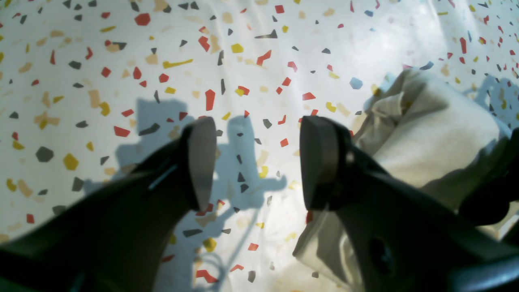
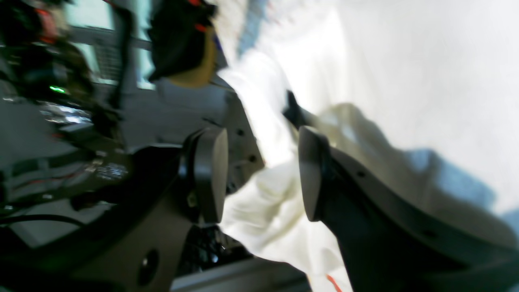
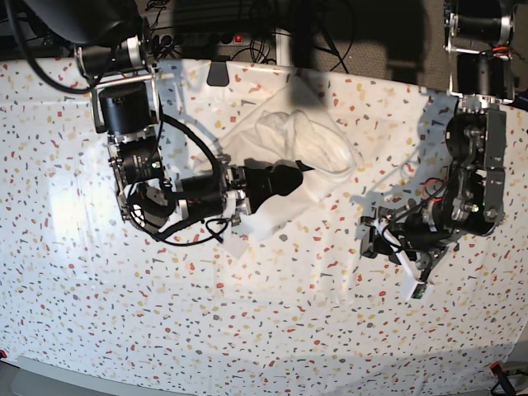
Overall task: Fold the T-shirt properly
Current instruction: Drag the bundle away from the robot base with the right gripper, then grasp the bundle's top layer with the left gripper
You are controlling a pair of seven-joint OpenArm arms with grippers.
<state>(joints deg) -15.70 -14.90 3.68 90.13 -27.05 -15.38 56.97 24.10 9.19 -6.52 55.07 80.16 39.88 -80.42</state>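
On speckled tablecloth (image 3: 272, 313), crumpled T-shirt (image 3: 301, 153), right hand (image 2: 261, 174) open over it, blurred

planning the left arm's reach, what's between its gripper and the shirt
Only bare speckled tablecloth lies between the left gripper and the shirt, seen in the base view.

T-shirt (image 3: 297, 153) on table (image 3: 82, 313) | right claw (image 3: 304, 172) over it

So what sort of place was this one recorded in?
Probably a robotics lab bench: a table under a speckled terrazzo-print cloth, two black robot arms mounted at its far edge, loose cables and electronics behind, and a crumpled white T-shirt as the work piece.
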